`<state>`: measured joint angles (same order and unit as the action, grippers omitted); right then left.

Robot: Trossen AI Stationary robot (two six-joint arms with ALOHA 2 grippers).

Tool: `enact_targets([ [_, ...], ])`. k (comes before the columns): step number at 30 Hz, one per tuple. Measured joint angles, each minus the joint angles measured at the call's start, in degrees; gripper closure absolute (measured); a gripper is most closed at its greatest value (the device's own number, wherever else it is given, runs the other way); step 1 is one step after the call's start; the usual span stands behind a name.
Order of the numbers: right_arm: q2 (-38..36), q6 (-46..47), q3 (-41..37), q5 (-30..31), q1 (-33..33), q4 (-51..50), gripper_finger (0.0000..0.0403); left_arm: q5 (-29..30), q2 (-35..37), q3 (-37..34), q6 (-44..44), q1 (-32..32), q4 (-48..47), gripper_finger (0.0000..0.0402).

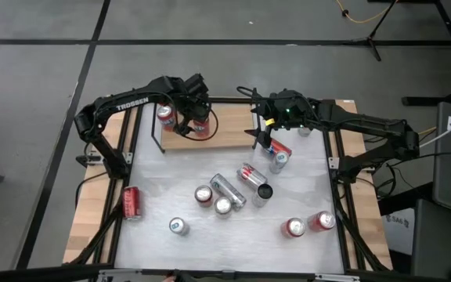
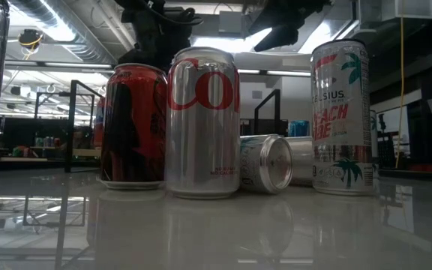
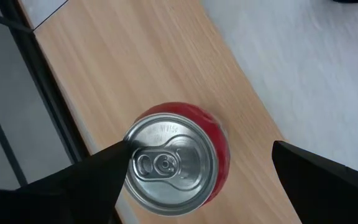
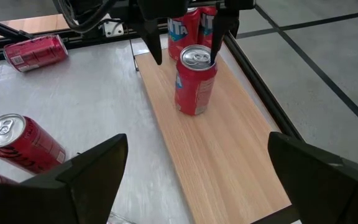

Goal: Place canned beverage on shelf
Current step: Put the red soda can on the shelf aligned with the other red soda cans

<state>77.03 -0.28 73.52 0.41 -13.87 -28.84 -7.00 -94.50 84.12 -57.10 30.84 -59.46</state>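
Note:
The shelf [image 1: 225, 138] is a wooden board with black rails at the table's far side. A red can [image 3: 166, 163] stands upright on its base on the board [image 4: 210, 143]. My left gripper [image 1: 194, 117] hangs over it, pointing down, open. One finger is at the can's top and the other stands well off to the side [image 4: 156, 50]. A second red can [image 1: 165, 115] stands on the board's left end. My right gripper [image 4: 197, 140] waits open above the shelf's right end [image 1: 258, 133] with nothing between its fingers. My left gripper has one fingertip [image 3: 114, 152] right at the rim of the red can's top [image 3: 129, 138], coming from above. I cannot tell whether it touches the rim. The other finger [image 3: 316, 171] is clear of the can, which stands upright on the board.
Several cans stand or lie on the white tabletop. A red one lies at the left edge [image 1: 131, 202], a silver one lies in the middle [image 1: 227, 190], and two red ones are near the right [image 1: 308, 225]. One red can [image 1: 279, 155] is just below my right gripper.

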Motion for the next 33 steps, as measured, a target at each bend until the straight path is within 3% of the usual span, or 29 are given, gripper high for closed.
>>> enact_targets([
  [33, 0.0, 0.0, 0.0, 0.0, 0.0, 0.0, 0.0024, 0.4, 0.0, 3.6, -0.1, -0.8, 0.3, 0.0017],
])
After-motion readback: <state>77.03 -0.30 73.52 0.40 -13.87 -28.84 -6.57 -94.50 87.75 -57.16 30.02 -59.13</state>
